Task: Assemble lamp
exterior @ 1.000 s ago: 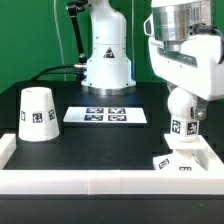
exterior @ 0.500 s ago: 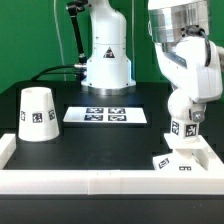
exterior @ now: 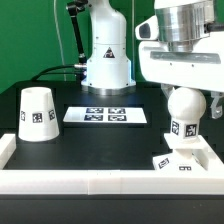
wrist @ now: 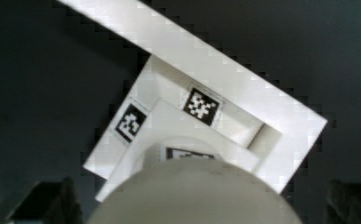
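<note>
The ball-shaped bulb [exterior: 181, 126] stands upright on the small square base [exterior: 187, 160] at the exterior view's right, near the front wall. My gripper [exterior: 184, 102] hangs straight over the bulb with its jaws spread to either side of it; one finger [exterior: 214, 107] shows clear of the bulb. In the wrist view the bulb [wrist: 191, 195] fills the space between the dark fingers [wrist: 52, 200], with a gap on each side, and the base [wrist: 195, 105] lies beneath. The cone shade [exterior: 37, 113] stands alone at the left.
The marker board [exterior: 105, 115] lies flat in the middle of the black table. A white raised wall [exterior: 100, 182] runs along the front and sides. The arm's own pedestal [exterior: 107, 60] stands at the back.
The hand has turned about its vertical axis above the bulb and now faces the exterior camera broadside. Bulb, base and shade have stayed in place.
</note>
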`<state>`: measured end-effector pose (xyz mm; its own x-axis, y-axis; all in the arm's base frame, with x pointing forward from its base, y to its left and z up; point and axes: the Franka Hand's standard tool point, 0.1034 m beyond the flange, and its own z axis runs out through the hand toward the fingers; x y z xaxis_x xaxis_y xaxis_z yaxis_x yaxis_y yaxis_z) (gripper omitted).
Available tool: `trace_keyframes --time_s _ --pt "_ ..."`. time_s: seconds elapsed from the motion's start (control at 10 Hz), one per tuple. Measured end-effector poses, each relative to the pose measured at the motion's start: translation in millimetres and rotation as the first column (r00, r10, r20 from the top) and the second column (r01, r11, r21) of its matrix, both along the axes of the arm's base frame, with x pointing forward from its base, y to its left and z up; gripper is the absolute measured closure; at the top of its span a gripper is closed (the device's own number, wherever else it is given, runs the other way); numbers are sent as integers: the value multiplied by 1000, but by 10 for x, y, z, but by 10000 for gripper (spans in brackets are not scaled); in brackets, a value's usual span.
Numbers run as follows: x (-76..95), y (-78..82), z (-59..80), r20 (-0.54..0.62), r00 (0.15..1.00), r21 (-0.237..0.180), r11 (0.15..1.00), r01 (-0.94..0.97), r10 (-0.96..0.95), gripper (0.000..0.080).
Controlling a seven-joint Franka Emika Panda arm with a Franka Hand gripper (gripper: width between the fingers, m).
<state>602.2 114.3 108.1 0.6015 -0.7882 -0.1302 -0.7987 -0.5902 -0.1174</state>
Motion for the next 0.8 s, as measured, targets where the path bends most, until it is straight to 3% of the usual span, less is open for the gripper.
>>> trace_keyframes --time_s 0.4,0.8 --pt "0 -12 -5 47 960 -12 961 -275 275 101" --pt "52 -100 9 89 727 -115 732 -672 681 101"
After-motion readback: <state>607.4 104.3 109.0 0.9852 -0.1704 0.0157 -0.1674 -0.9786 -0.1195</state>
